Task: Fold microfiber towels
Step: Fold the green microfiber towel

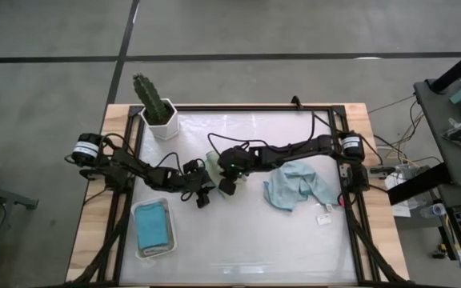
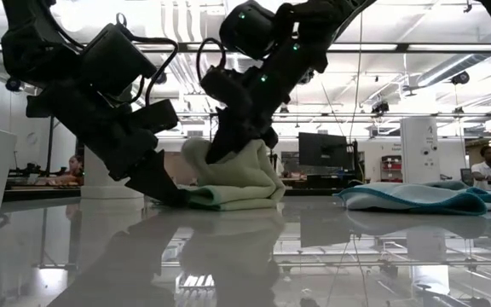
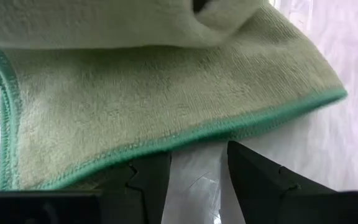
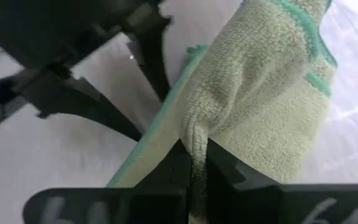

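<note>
Right gripper [image 4: 194, 163] pinched shut on sage green towel [image 2: 233, 183], mid-table toward the far edge. Left gripper [image 3: 197, 177] part-open, empty, at its hem (low against the surface). Judgement: square hems before releasing.

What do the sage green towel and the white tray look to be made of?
Sage green towel: soft looped pile, likely microfiber, matte, with a teal stitched hem; the right gripper pinches it. White tray: smooth, rigid and thin-rimmed, probably plastic, though that is uncertain.
</note>
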Controlling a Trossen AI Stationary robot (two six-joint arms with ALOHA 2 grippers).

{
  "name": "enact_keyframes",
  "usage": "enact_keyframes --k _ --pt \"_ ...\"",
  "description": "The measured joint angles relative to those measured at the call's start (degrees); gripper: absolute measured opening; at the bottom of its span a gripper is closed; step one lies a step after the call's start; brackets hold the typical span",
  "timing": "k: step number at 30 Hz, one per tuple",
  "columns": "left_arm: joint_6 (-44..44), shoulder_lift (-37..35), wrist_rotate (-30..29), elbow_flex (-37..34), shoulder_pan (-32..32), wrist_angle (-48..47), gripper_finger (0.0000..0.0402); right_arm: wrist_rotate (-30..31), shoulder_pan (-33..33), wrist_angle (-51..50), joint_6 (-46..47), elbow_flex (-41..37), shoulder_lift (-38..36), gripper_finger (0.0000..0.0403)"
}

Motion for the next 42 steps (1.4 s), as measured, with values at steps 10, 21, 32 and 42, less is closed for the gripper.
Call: enact_keyframes --k 10,21,32,42 --pt "0.1 0.0 0.1 0.0 0.0 0.0 0.0148 -0.1 0.3 2.6 1.8 0.0 1.9 0.0088" --pt "0.1 -0.4 0.1 0.0 0.0 -0.4 0.0148 -9.8 1.1 4.4 0.8 1.6 1.5 0.0162" --pt "0.0 -0.6 0.1 0.0 -0.1 -0.5 0.0148 -9.8 1.4 -8.1 -5.5 2.6 -5.4 0.0169" --pt "-0.1 -0.6 0.0 0.0 -0.1 -0.5 0.0148 0.6 3.9 -8.8 -6.9 -1.9 -5.2 0.0165"
